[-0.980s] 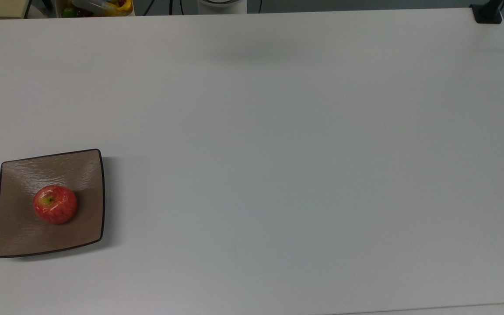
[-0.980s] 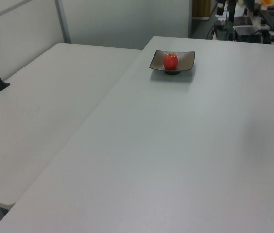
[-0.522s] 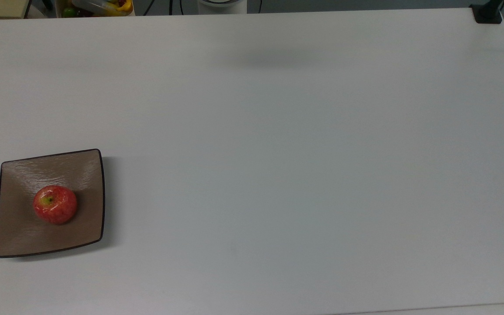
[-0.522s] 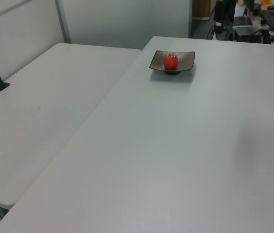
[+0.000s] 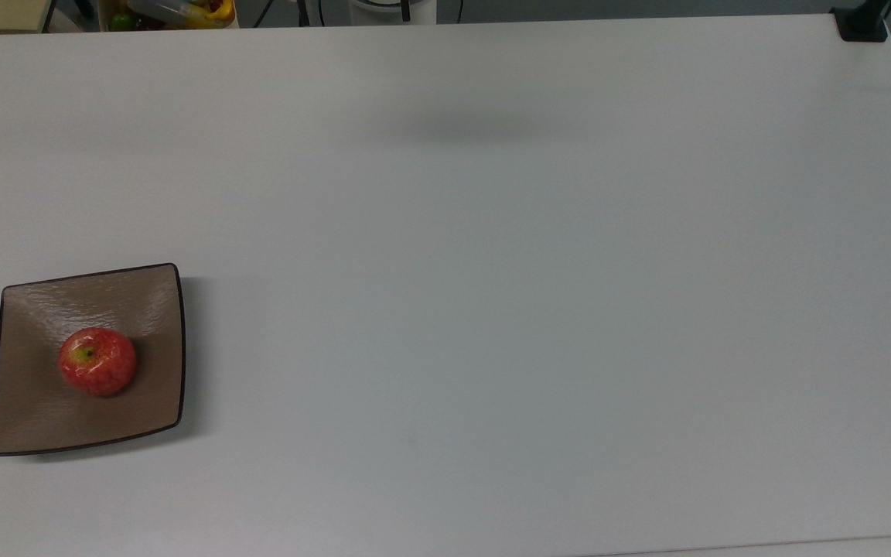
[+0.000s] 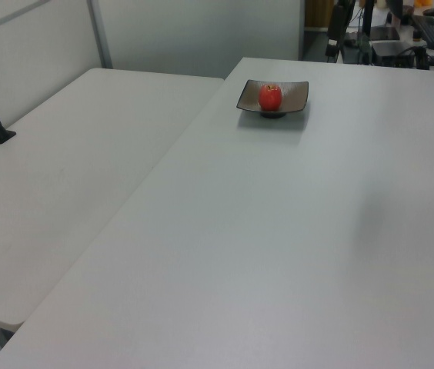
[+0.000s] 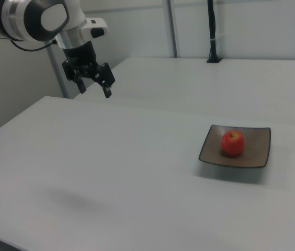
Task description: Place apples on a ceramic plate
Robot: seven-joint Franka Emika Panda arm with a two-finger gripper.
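The apple (image 5: pixel 97 361) is sitting on the ceramic plate (image 5: pixel 35 418), a little off the plate's middle, stem hollow facing up. In the right view the apple (image 7: pixel 232 143) is standing upright on the plate (image 7: pixel 257 154), touching nothing else, and in the left view the same pair, apple (image 6: pixel 270 97) on plate (image 6: pixel 296 95), is resting on the white table (image 6: pixel 278 254).

The gripper (image 7: pixel 94 87) is hanging in the air well apart from the plate, off toward the right view's upper left, with its fingers spread and nothing between them (they are pointing down and slightly toward the plate). So, taking the plate as the landmark, the arm is lying far out to the plate's side, with bare table between the two.

Judging from how things lie, the placing looks done: the apple is already on the plate. Any further move would be crossing that stretch of table toward the plate, and the apple, being round, offers no long axis to line up with.
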